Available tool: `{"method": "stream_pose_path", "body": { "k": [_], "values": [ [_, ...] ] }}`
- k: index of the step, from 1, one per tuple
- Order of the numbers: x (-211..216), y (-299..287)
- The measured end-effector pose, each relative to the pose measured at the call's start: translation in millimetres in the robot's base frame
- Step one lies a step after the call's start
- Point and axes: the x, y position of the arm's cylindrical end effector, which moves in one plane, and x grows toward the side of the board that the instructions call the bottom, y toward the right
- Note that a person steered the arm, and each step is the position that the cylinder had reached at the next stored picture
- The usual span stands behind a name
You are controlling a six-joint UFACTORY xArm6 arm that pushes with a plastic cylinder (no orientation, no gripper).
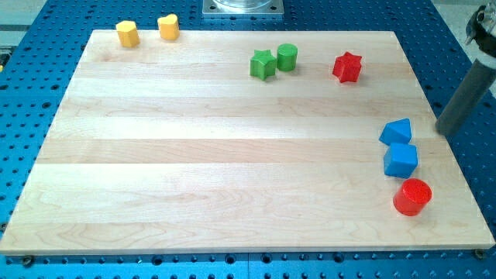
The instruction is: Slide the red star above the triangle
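My tip is just a bare rod touching nothing, parked right of the blue triangle, while the red star sits up and to the left of it, so basically the whole push is left.

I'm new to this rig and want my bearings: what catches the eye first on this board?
Most striking is the dark rod slanting in at the view's right, my tip just right of the blue triangle. Below that sit a blue cube and a red cylinder. The red star stands alone near the top.
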Motion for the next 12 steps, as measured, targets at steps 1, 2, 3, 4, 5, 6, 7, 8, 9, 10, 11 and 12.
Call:
{"method": "stream_pose_path", "body": {
  "k": [1,2,3,4,5,6,7,8,9,10,11,12],
  "values": [
    [12,-32],
    [6,-51],
    [-15,-69],
    [-106,-81],
    [-107,-194],
    [-152,-194],
    [-166,-138],
    [-144,-121],
    [-172,-106],
    [-128,-79],
    [-99,-77],
    [-110,-21]
  ]
}}
